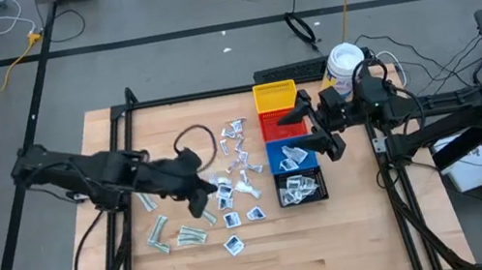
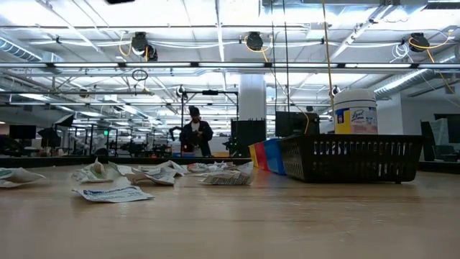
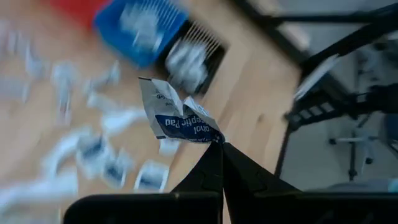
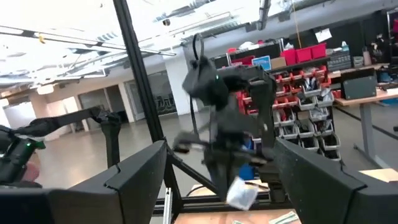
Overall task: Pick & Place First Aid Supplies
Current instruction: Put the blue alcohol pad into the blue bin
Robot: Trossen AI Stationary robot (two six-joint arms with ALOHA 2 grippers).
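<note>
**Left pincer lifts one wipe packet above the scattered pile**

From above, the pale wooden worktop (image 1: 357, 243) sits in a black frame on a grey floor crossed by dark tape lines and loose cables. The first aid supplies (image 1: 231, 191) lie strewn across the middle of the worktop, white squares with blue marks and pale green wrappers. To their right stands a row of bins: the yellow bin (image 1: 275, 98), the red bin (image 1: 271, 126), the blue bin (image 1: 292, 155) and the black bin (image 1: 301, 188), the last two with packets inside. A white jar (image 1: 344, 64) stands beyond the row. The left pincer (image 1: 200, 197) is over the pile; the right pincer (image 1: 318, 127) hangs beside the red and blue bins.

At worktop height, crumpled packets lie across the wood, with the black bin on the right and the jar behind it. Beyond is a large hall with ceiling pipes, strip lights and a person (image 2: 195, 137) standing far off.

The left wrist view shows the pincer (image 3: 222, 145) clenched on a corner of a blue-and-white packet (image 3: 177, 118), held up clear of the wood.

The right wrist view shows its fingers (image 4: 323, 180) spread wide, nothing between them, looking at the other arm with the packet (image 4: 242, 193) dangling; shelves of red storage trays stand behind.
</note>
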